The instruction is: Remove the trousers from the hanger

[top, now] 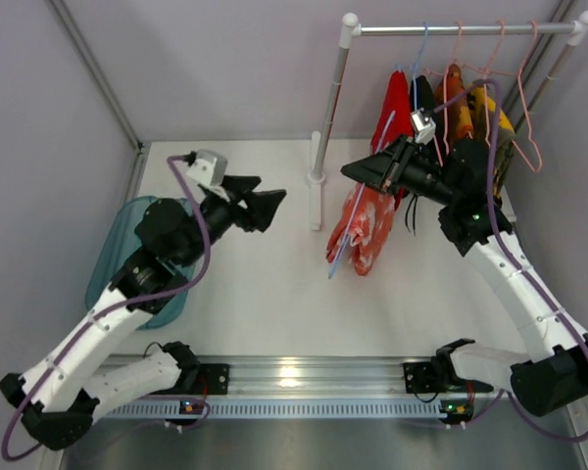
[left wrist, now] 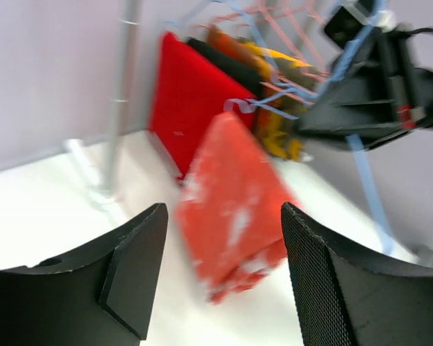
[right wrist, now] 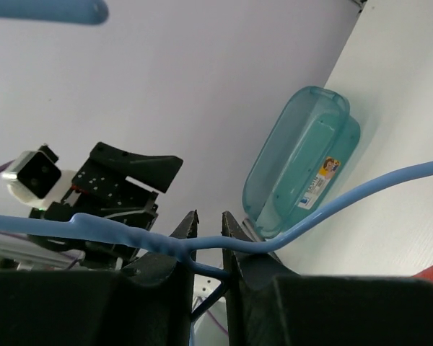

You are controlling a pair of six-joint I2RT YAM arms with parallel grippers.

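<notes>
The orange-red trousers with whitish blotches (top: 365, 227) hang folded over a blue hanger (top: 356, 204) that is pulled off the rail, out over the table. My right gripper (top: 358, 171) is shut on the blue hanger's wire (right wrist: 310, 216), the wire crossing between its jaws (right wrist: 209, 223). My left gripper (top: 274, 206) is open and empty, left of the trousers and pointing at them (left wrist: 234, 209); they show between its fingertips (left wrist: 224, 216), some way off. The plain bright red trousers (top: 397, 103) hang on the rail, also seen in the left wrist view (left wrist: 187, 101).
A white clothes rail (top: 461, 29) on a post (top: 318, 176) stands at the back with black and yellow-orange garments (top: 475, 113) and pink hangers (top: 524, 137). A teal plastic bin (top: 113, 259) lies at the left, partly under my left arm.
</notes>
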